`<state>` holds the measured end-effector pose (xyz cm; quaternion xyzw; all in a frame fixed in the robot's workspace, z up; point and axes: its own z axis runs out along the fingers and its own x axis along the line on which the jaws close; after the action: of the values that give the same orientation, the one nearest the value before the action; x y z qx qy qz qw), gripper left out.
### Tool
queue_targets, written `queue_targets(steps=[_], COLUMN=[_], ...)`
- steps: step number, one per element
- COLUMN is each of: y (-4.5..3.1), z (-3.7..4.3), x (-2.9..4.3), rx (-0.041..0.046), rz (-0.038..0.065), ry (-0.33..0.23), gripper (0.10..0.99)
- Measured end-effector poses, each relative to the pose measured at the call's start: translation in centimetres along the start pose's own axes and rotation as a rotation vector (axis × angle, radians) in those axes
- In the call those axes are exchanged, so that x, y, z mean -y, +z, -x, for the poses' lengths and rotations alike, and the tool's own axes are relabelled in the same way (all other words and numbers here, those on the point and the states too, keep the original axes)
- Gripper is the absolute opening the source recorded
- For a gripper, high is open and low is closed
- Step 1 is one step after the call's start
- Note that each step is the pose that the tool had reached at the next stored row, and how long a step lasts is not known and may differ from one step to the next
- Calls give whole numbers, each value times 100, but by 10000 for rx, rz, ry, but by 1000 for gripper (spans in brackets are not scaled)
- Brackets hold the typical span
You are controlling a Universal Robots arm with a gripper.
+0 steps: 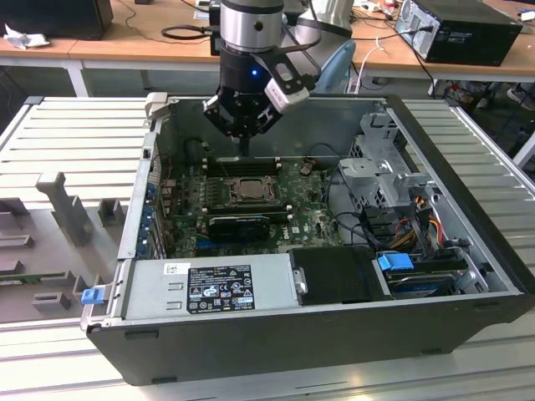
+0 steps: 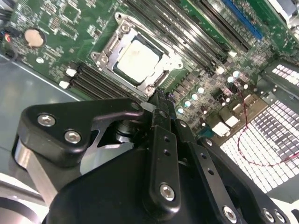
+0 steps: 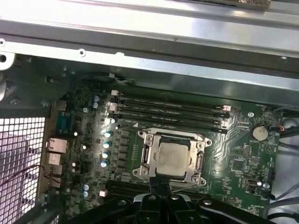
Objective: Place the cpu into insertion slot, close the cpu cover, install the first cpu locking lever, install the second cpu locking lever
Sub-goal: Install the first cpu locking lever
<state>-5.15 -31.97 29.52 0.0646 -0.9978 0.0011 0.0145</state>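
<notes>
The cpu (image 1: 247, 190) (image 2: 138, 59) (image 3: 172, 157) lies flat in the insertion slot (image 3: 200, 141) on the green motherboard, its pale metal top showing. The silver cpu cover (image 2: 105, 55) (image 3: 146, 157) lies down around it as a frame. My gripper (image 1: 244, 153) (image 2: 159, 96) (image 3: 161, 186) hangs above the board just beside the slot, on the side of the case's back wall. Its black fingers are pressed together into one narrow tip with nothing held. It touches neither the chip nor the cover.
Long black memory slots (image 3: 173, 112) run beside the socket. A black card (image 1: 238, 224) lies on the socket's other side. A grey power supply (image 1: 209, 288), a black box (image 1: 334, 276) and a drive cage (image 1: 380, 167) crowd the open case, whose walls (image 1: 142, 192) surround the board.
</notes>
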Motion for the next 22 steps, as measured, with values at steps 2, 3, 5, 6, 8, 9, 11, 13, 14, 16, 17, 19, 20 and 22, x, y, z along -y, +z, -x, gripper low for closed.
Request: queue_targets(steps=[2,3,5,6,8,9,11,13,14,16,17,19,20,22], y=[14,21,36,44,60,74,91,109,121,138,146,183,199,230], z=[-47,-65,-87,-88,-87,-89,-95,-114,-144,-209,-239,-327,-357,-412], x=[-6,-9,-12,-12,-13,-14,-15,-17,-21,-29,-34,-47,-54,-67], rx=[36,50,67,67,68,68,68,70,82,99,103,102,103,105], rz=[0,1,1,0,6,10,11,13,15,46,58,65,66,67], ry=[0,0,29,93,309,445,490,489,487,488,488,488,487,487], gripper=[106,106,106,106,106,106,106,106,106,106,106,106,106,106])
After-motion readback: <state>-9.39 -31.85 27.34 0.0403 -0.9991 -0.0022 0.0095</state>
